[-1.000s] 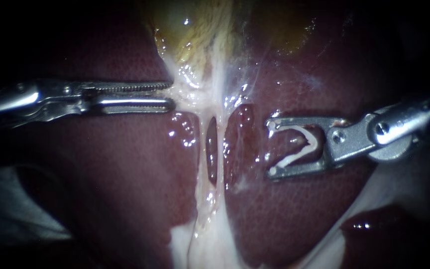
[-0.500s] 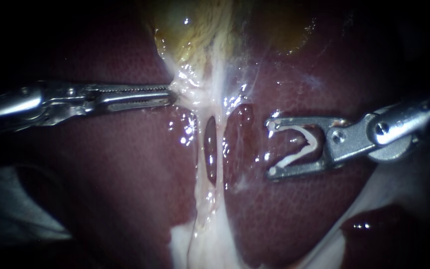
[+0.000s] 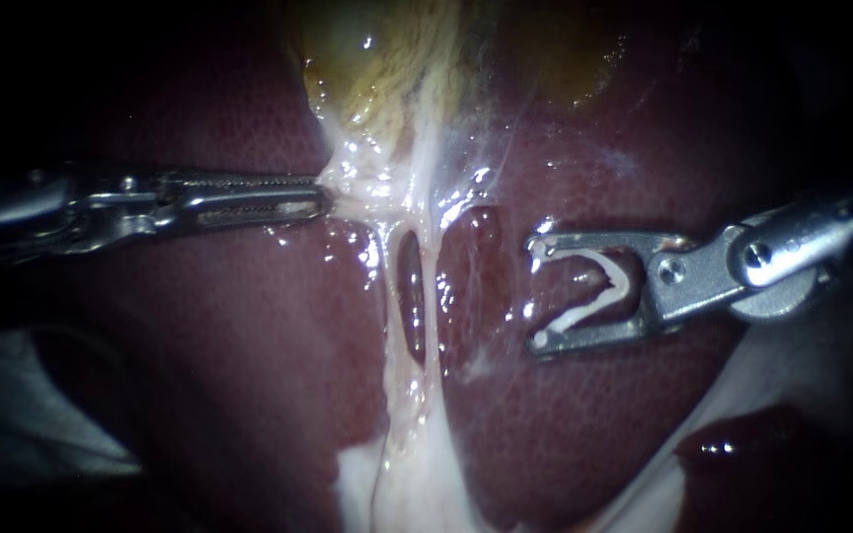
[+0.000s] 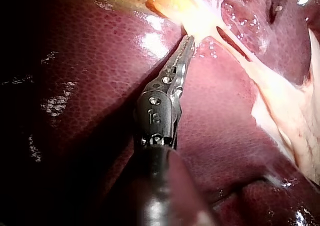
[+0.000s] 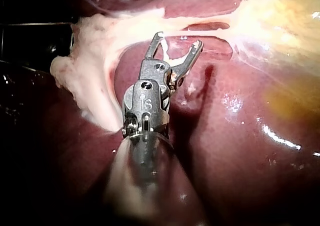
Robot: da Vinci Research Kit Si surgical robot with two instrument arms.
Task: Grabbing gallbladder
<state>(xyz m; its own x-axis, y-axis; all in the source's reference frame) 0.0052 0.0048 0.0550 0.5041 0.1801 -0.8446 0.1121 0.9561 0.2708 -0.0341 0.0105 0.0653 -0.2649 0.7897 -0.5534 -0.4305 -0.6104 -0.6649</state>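
The yellowish gallbladder [image 3: 377, 59] lies at the top of the endoscope view on the dark red liver [image 3: 249, 326]. My left instrument [image 3: 320, 201] comes in level from the left, its toothed jaws shut on the pale glistening tissue [image 3: 367, 192] at the gallbladder's lower end, drawing it leftward. The left wrist view shows the same grip [image 4: 190, 40]. Two whitish strands [image 3: 434, 296] run down from there with a dark gap between them. My right instrument [image 3: 537, 291] hangs right of the strands, jaws spread wide around a white clip [image 3: 599, 286], clear of tissue [image 5: 179, 41].
A lump of whitish fatty tissue [image 3: 407, 484] sits where the strands end at the bottom; it also shows beside my right instrument [image 5: 80, 76]. Grey cloth [image 3: 32, 415] lies at the lower left. Liver surrounds both instruments.
The left instrument's jaws have closed on the pale tissue and drawn back to the left, stretching it. The gap between the strands has widened. The right instrument has stayed still.
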